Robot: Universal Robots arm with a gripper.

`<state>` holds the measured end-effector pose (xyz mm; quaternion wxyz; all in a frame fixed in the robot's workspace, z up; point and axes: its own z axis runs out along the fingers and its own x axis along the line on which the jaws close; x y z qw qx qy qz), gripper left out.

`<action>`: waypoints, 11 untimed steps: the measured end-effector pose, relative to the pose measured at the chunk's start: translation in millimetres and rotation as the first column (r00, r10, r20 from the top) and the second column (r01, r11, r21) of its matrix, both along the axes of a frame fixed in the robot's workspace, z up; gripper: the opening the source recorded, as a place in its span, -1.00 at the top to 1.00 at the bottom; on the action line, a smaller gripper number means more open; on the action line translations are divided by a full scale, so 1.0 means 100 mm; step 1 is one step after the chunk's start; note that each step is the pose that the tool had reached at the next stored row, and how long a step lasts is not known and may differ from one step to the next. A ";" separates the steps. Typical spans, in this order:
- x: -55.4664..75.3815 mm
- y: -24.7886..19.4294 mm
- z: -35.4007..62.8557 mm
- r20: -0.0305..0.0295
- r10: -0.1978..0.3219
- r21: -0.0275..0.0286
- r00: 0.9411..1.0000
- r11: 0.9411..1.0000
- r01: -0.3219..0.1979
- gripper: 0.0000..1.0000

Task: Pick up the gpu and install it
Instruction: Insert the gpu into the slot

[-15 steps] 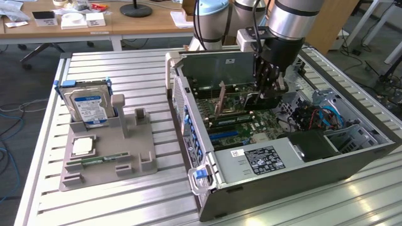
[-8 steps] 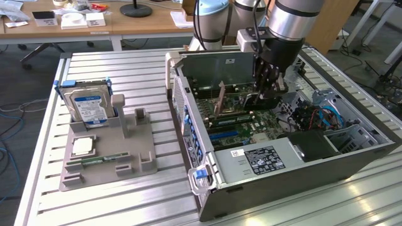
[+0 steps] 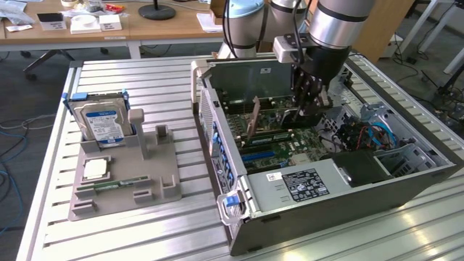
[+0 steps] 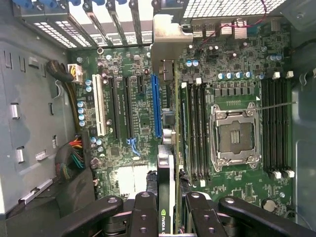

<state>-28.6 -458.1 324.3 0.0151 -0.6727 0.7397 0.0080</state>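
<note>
So the end effector (image 4: 170,213) is reaching down into the open computer case (image 3: 326,206) and clamping the gpu (image 4: 165,187) edge-on between its fingers (image 4: 144,215), closed on the card's top edge with the black cooler facing one side. I'm guessing it's holding the card upright like that because the connector edge needs to be pointing straight down at the motherboard (image 4: 143,118) directly beneath the end effector. The card's silver bracket (image 4: 168,39) is sticking out ahead of the end effector toward the case's rear slot openings, which is where it has to line up. The card is hanging right beside the long blue slot (image 4: 156,106), and I honestly can't tell whether it's already sitting in a slot or hovering just over one. Inside the case, to the other side of the card from the blue slot, the memory slots (image 4: 195,128) are running parallel to it and the CPU socket (image 4: 234,133) beyond them is sitting empty. Well apart from the end effector, out on the counter (image 3: 145,81), a gray parts holder (image 3: 145,179) is carrying the hard drive (image 3: 101,122) standing on edge, a CPU chip (image 3: 96,169) lying flat and a memory stick (image 3: 112,186) lying in its groove, each in its own shaped pocket, presumably so they're easy to grab.
</note>
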 end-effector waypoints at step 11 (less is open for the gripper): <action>-0.03 -0.022 -0.100 -0.008 0.029 0.000 1.000 1.000 -0.029 0.47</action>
